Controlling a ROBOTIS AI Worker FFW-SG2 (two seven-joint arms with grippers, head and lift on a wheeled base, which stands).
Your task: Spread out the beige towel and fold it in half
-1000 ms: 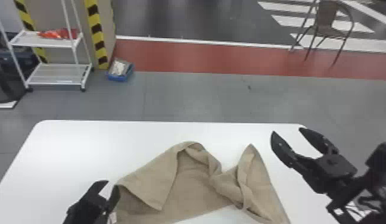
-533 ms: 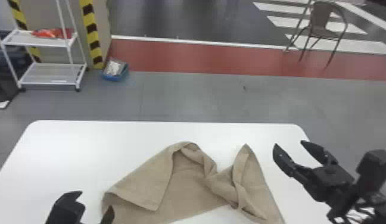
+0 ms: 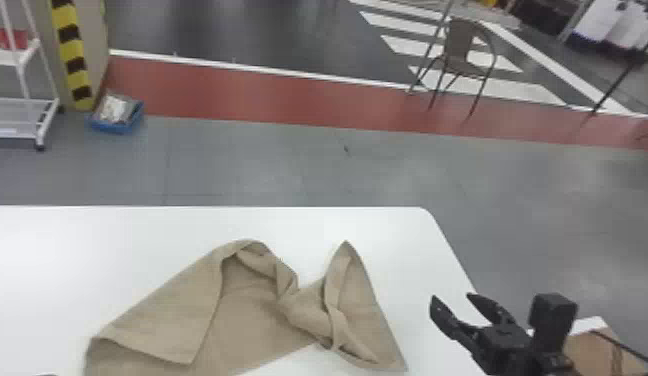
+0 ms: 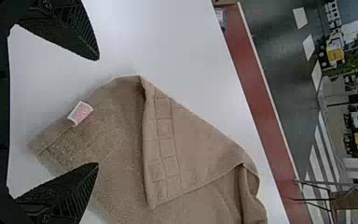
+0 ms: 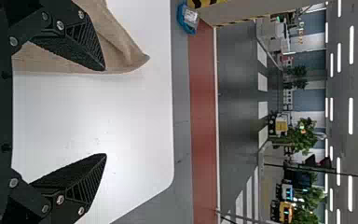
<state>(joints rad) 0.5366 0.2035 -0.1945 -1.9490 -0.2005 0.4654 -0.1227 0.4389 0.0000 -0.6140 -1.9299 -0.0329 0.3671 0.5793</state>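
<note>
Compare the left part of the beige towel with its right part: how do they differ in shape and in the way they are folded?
The left part is wide, while the right part is narrower.
The left part carries one broad flap; the right part is bunched into narrow folds.
The left part's far edge curves, while the right part's rises to a point.
Both are beige, lie on the white table and are not spread flat.

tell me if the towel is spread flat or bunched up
Bunched up: the towel has a flap folded over its left part and twisted creases toward its right.
</note>
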